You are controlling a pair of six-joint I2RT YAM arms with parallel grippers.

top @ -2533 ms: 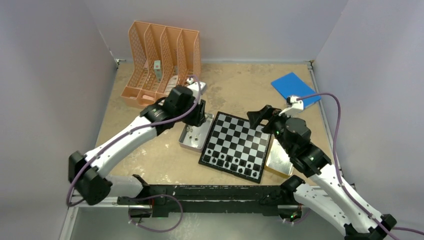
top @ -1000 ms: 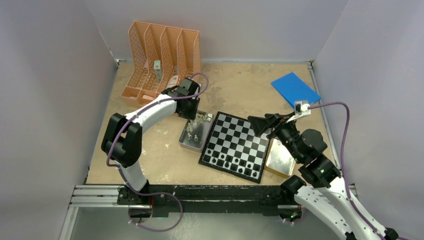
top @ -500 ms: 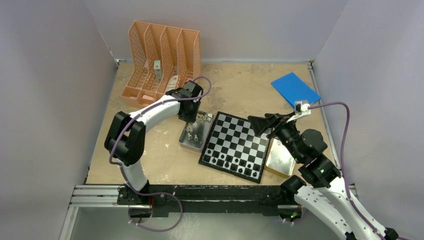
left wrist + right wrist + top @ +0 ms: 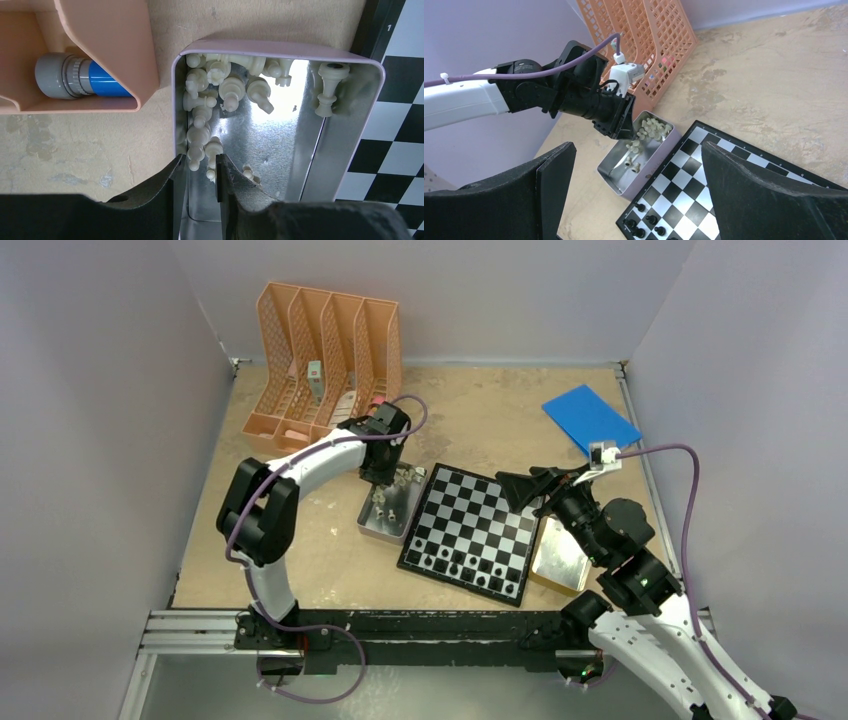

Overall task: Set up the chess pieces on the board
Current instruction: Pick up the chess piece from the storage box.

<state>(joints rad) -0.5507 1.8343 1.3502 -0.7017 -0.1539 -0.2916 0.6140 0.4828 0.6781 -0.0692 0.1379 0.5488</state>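
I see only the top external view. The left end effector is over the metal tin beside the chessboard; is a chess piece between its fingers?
Observer: Yes. The left wrist view shows the left end effector low in the tin, two white pieces between its fingertips; whether it grips them, I cannot tell.
Operator: Where are the other white pieces?
Observer: Most lie in a heap at the tin's end away from the fingers.
Operator: Is the right end effector holding something?
Observer: No, the right end effector is wide open and empty.

At middle of surface (image 4: 480,420): board (image 4: 472,531). Just left of it: tin (image 4: 380,533), chess pieces (image 4: 220,90) piled inside; more on board's near rows. Just right: second tin (image 4: 558,560). Back left: file rack (image 4: 325,360); back right: flat pad (image 4: 590,418).
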